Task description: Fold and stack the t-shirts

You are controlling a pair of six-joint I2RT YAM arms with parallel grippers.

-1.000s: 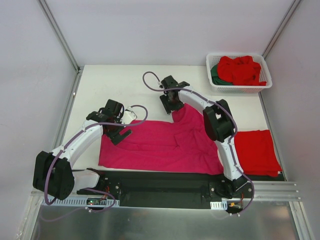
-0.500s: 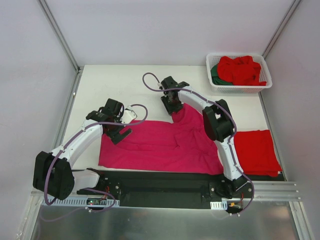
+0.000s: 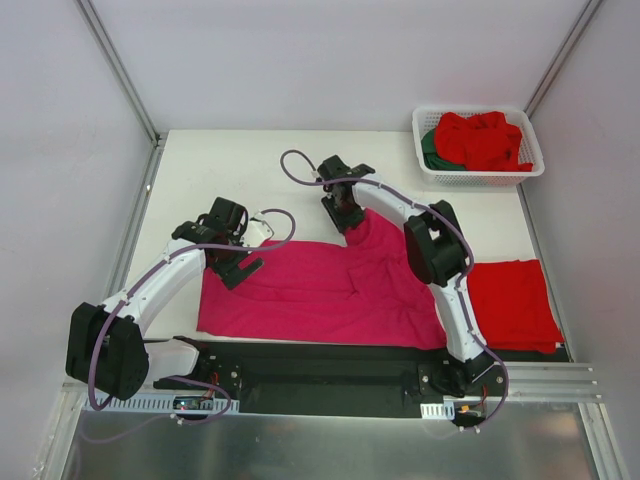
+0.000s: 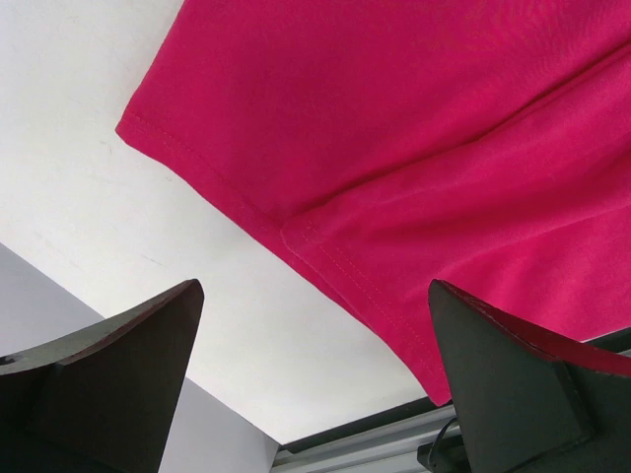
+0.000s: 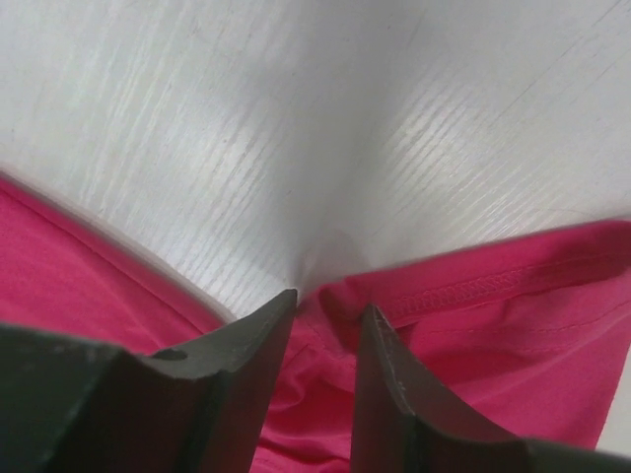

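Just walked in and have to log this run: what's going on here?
Two arms are folding shirts. The right gripper pinches the far edge of the pink shirt, which lies spread on the table, and draws it into a peak. The left gripper hangs open over its far left corner. A folded red shirt lies at the right. Red shirts and a green shirt wait in the basket.

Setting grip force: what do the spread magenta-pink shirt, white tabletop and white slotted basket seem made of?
The magenta-pink shirt: soft matte knit cloth, by its stitched hems and loose wrinkles. The white tabletop: hard board with slight sheen and fine grain lines, perhaps laminate. The white slotted basket: probably moulded plastic, by its thin regular slots.
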